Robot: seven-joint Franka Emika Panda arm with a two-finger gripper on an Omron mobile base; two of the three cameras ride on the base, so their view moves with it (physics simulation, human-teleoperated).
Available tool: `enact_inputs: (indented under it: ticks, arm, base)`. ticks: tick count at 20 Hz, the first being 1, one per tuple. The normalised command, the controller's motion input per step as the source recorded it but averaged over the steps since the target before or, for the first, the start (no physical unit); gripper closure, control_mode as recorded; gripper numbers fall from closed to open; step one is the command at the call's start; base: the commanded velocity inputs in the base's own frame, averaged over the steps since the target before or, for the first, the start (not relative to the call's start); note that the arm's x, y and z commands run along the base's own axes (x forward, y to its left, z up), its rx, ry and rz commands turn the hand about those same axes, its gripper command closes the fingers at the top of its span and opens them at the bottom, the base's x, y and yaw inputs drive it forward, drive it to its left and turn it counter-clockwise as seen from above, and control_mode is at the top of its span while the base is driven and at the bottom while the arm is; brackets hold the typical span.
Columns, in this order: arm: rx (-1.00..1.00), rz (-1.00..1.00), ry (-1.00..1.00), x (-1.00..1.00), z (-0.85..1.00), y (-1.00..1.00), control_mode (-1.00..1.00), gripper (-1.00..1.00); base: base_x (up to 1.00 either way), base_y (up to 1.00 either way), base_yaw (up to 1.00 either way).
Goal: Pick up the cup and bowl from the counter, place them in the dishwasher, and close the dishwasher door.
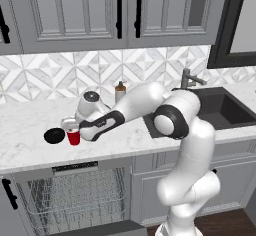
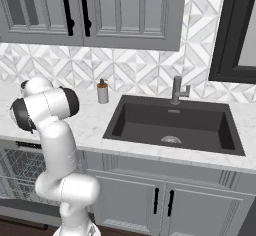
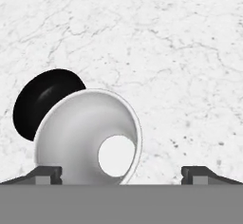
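Claw (image 3: 121, 171) wide, straddling cup (image 3: 88, 140) from above, nothing held | cup upright on counter (image 1: 30, 145) over dishwasher (image 1: 75, 200), bowl (image 1: 54, 135) close by its side | door down, rack ready for loading

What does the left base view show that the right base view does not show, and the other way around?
Left base view alone: the red cup and the black bowl standing side by side on the counter, with the hand above the cup. Right base view alone: the full sink basin with its drain. Both: the soap dispenser, the faucet, the open dishwasher's wire rack and the grey wall cabinets.
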Motion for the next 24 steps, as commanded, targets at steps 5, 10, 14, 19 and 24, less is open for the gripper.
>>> enact_inputs:
  ticks: [5,10,14,19,24]
  arm:
    - [0.0,-0.02,0.0,0.12,-0.34,0.13,-1.0,-1.0]
    - [0.0,-0.02,0.01,0.13,-0.41,0.21,-1.0,1.0]
    - [0.0,-0.01,0.05,0.01,-0.23,0.0,-1.0,1.0]
    - [0.01,-0.11,0.05,-0.42,0.05,-0.39,-1.0,1.0]
    - [0.09,-0.03,-0.02,-0.53,0.47,-0.37,-1.0,1.0]
  base:
    - [0.0,0.0,0.0]
    - [0.0,0.0,0.0]
    - [0.0,0.0,0.0]
    - [0.0,0.0,0.0]
    - [0.0,0.0,0.0]
